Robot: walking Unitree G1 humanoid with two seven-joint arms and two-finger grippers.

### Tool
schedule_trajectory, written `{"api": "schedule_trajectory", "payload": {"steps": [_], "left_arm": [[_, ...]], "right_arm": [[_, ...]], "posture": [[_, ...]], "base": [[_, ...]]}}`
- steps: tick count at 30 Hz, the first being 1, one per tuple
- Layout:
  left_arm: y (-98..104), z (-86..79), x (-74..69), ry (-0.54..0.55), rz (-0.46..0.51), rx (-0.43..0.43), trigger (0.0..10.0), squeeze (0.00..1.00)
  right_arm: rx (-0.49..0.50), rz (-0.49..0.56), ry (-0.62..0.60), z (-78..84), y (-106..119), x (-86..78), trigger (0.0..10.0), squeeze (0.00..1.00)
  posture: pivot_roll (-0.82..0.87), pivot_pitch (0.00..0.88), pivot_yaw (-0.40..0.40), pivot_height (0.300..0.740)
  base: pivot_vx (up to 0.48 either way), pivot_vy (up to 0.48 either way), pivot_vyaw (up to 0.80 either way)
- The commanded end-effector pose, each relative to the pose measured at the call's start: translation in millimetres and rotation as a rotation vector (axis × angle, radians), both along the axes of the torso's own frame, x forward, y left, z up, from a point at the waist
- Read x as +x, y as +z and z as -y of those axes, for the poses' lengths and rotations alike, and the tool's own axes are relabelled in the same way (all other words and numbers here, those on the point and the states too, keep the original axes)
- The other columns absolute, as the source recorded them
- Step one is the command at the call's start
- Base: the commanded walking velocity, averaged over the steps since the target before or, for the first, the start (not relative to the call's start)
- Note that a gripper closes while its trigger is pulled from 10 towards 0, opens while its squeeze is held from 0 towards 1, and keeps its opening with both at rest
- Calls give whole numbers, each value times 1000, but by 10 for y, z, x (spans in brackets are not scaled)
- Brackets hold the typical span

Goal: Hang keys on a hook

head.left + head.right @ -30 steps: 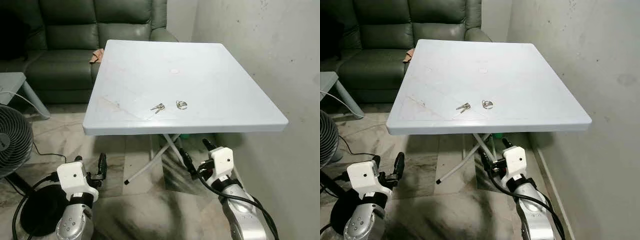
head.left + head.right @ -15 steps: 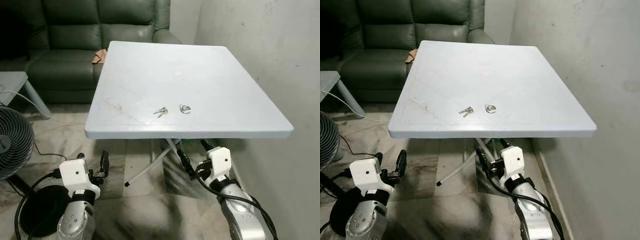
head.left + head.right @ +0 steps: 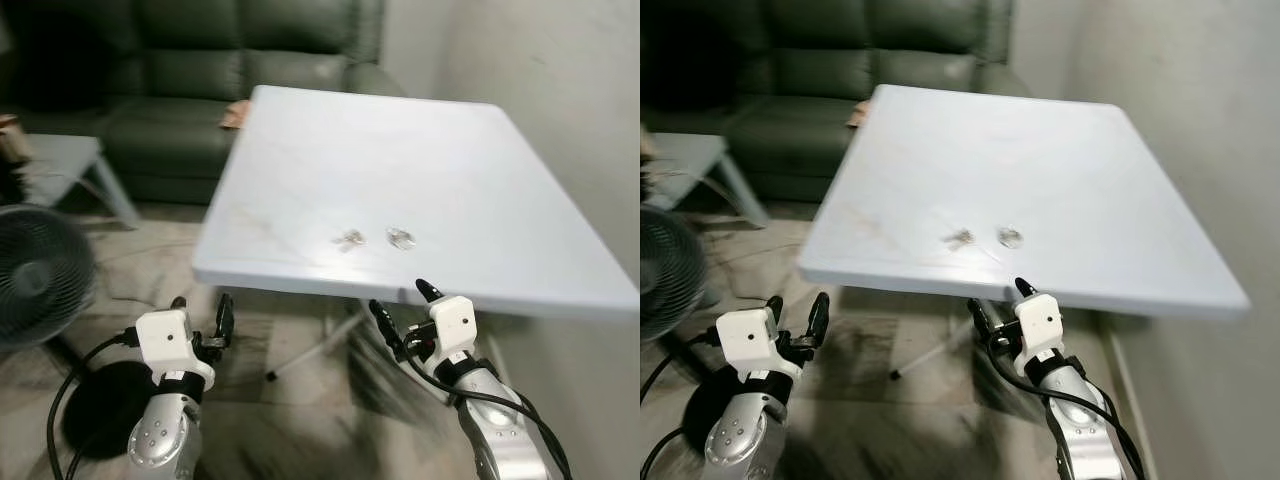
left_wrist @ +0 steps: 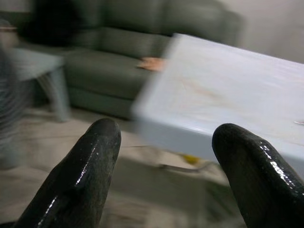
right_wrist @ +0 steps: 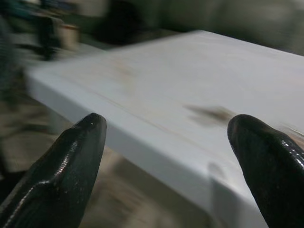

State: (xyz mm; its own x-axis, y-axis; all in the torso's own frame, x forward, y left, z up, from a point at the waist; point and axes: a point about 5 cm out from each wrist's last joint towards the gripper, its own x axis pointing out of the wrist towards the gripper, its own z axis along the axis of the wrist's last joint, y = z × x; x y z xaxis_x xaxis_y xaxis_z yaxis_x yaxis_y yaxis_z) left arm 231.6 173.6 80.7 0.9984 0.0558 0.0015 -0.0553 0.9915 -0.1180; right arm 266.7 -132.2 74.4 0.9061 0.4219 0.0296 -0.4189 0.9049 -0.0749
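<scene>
A small bunch of keys (image 3: pixel 349 238) lies on the white folding table (image 3: pixel 470 180), close to its front edge, with a metal key ring (image 3: pixel 400 238) just to its right. My right gripper (image 3: pixel 403 308) is open and sits level with the table's front edge, just below the ring. In the right wrist view its fingers (image 5: pixel 61 166) frame the table edge, and a dark blurred smear (image 5: pixel 211 114) shows on the tabletop. My left gripper (image 3: pixel 203 312) is open, low and left of the table. The whole picture is blurred.
A dark green sofa (image 3: pixel 200 90) stands behind the table, with a small brown item (image 3: pixel 237 115) on its seat. On the left are a floor fan (image 3: pixel 40 275), its black base (image 3: pixel 95 410) and a grey side table (image 3: pixel 60 160). A wall (image 3: pixel 560 90) runs along the right.
The camera has swung, so the table sits further right and looks blurred. My right gripper now reaches up to the table's front edge. The keys and ring lie as before.
</scene>
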Motion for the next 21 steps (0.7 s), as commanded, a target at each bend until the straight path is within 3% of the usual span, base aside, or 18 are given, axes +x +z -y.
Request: {"api": "schedule_trajectory", "payload": {"steps": [1, 3, 21], "left_arm": [[-12, -25, -6, 5, -11, 6, 10000, 0], [-12, -24, -4, 5, -11, 6, 10000, 0], [-13, -23, -30, 18, -12, -2, 10000, 0]], "right_arm": [[3, 20, 13, -43, 56, 36, 10000, 0], [3, 21, 13, -43, 55, 35, 10000, 0], [20, 14, 16, -40, 67, 72, 10000, 0]], "posture": [[-59, 0, -33, 740], [-59, 0, -33, 740], [-42, 0, -48, 740]], "base": [[289, 0, 800], [289, 0, 800], [280, 0, 0]]}}
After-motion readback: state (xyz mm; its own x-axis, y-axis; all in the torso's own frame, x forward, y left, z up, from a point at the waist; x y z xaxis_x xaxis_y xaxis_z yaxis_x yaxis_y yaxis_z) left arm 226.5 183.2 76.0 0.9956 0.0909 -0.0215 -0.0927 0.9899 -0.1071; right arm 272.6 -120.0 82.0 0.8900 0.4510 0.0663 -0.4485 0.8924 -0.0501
